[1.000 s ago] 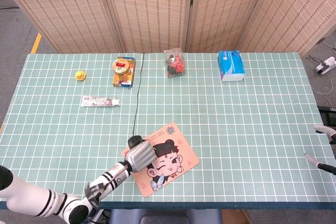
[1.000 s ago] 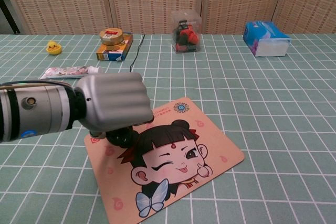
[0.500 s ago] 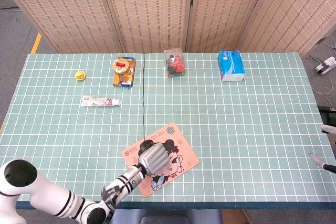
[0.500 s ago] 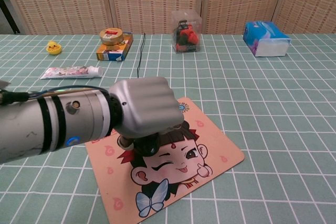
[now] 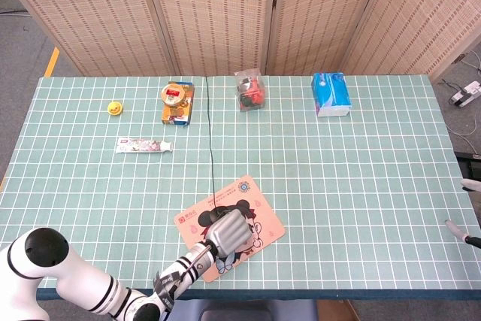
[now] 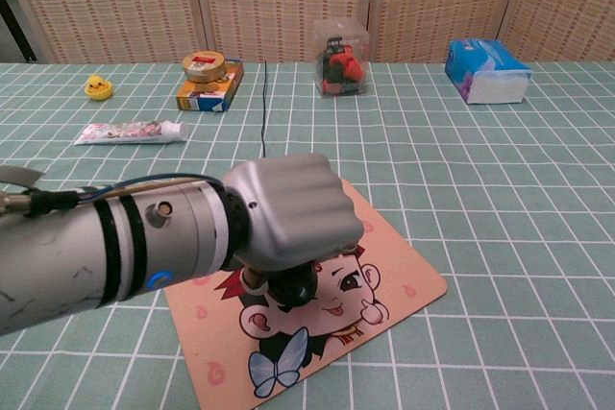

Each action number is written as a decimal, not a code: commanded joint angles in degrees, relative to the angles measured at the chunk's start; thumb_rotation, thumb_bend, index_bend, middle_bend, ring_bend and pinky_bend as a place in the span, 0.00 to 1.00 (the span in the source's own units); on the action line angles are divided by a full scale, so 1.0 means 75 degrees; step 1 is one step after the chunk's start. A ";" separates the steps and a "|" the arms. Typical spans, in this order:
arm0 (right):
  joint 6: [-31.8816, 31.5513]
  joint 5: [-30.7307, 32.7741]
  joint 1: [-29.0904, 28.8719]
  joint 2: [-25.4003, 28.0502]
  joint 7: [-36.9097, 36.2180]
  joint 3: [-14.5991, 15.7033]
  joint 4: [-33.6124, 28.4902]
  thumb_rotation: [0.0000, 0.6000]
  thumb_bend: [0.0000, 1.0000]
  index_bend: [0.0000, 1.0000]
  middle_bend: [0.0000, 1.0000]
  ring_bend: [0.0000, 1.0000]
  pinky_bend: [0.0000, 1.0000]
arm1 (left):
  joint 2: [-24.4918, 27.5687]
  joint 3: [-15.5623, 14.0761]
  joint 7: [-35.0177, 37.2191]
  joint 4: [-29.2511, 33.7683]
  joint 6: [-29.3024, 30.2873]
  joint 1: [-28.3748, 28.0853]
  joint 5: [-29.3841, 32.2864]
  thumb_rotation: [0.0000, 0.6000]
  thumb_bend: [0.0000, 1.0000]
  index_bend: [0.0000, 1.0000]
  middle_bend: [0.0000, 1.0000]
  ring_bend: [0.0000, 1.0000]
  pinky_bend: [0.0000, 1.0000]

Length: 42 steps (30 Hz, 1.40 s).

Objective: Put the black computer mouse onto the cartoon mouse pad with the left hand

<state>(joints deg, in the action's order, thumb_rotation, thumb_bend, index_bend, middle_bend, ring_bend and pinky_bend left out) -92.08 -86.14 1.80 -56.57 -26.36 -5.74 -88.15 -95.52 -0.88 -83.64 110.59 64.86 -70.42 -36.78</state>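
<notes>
Left hand (image 6: 288, 213) sits low over the middle of the cartoon mouse pad (image 6: 404, 280), fingers curled down around the black computer mouse (image 6: 293, 287). The mouse shows only as a dark rounded body under the palm in the chest view; the head view hides it beneath the hand (image 5: 228, 230). Whether the mouse rests on the pad surface or is just above it cannot be told. Its cable (image 5: 209, 133) runs from the hand straight away across the green gridded tabletop (image 5: 361, 186) to the far edge.

Beyond the hand and to its left: toothpaste tube (image 5: 143, 144), then a round tin on a box (image 5: 176, 101), then a small yellow duck toy (image 5: 114, 108) furthest left. Straight beyond the hand: clear box with red and dark contents (image 5: 249, 90). Beyond and to the right: blue tissue pack (image 5: 331, 93).

Right hand (image 5: 467, 216): only fingertips show at the right frame edge, well apart from the pad; its state cannot be told.
</notes>
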 commanded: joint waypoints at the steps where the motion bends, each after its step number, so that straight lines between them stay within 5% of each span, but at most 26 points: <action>1: 0.0004 -0.0012 -0.0004 0.0004 0.0006 0.0004 -0.0008 1.00 0.02 0.28 0.35 0.26 0.41 | -0.0027 -0.0029 0.0001 0.0099 0.0083 -0.0071 0.0024 1.00 0.19 0.64 0.89 1.00 1.00; 6: -0.0012 -0.0029 0.0003 0.0002 0.0020 0.0009 -0.0016 1.00 0.02 0.28 0.35 0.26 0.41 | -0.0096 -0.0057 0.0046 0.0139 0.0235 -0.0155 0.0028 1.00 0.19 0.57 0.89 1.00 1.00; 12: -0.0010 -0.0061 -0.0006 -0.0001 0.0011 0.0016 -0.0006 1.00 0.02 0.28 0.35 0.26 0.41 | -0.0046 -0.0122 0.0056 0.0170 0.0380 -0.0228 0.0153 1.00 0.19 0.28 0.89 1.00 1.00; 17: -0.0003 -0.0087 -0.0015 -0.0004 0.0034 0.0027 -0.0012 1.00 0.02 0.28 0.35 0.26 0.41 | 0.0072 -0.0204 0.0078 0.0275 0.0481 -0.0263 0.0260 1.00 0.19 0.14 0.89 1.00 1.00; 29: 0.0045 -0.0131 -0.0050 -0.0025 0.0195 0.0059 -0.0066 1.00 0.02 0.28 0.35 0.26 0.41 | 0.0867 -0.0703 0.0166 0.1245 0.1199 -0.0050 -0.0153 1.00 0.19 0.21 0.87 1.00 1.00; 42: 0.0181 -0.0197 -0.0146 -0.0126 0.0722 0.0119 -0.0229 1.00 0.02 0.28 0.35 0.26 0.41 | 0.2939 -0.1967 0.3236 0.0953 0.1597 0.1491 -0.4160 1.00 0.19 0.29 0.81 0.94 1.00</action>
<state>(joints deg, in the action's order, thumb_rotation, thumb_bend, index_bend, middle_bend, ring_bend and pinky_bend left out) -90.79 -87.56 0.77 -57.45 -21.09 -4.89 -89.77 -78.28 -12.46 -67.19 119.36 74.79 -64.00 -60.90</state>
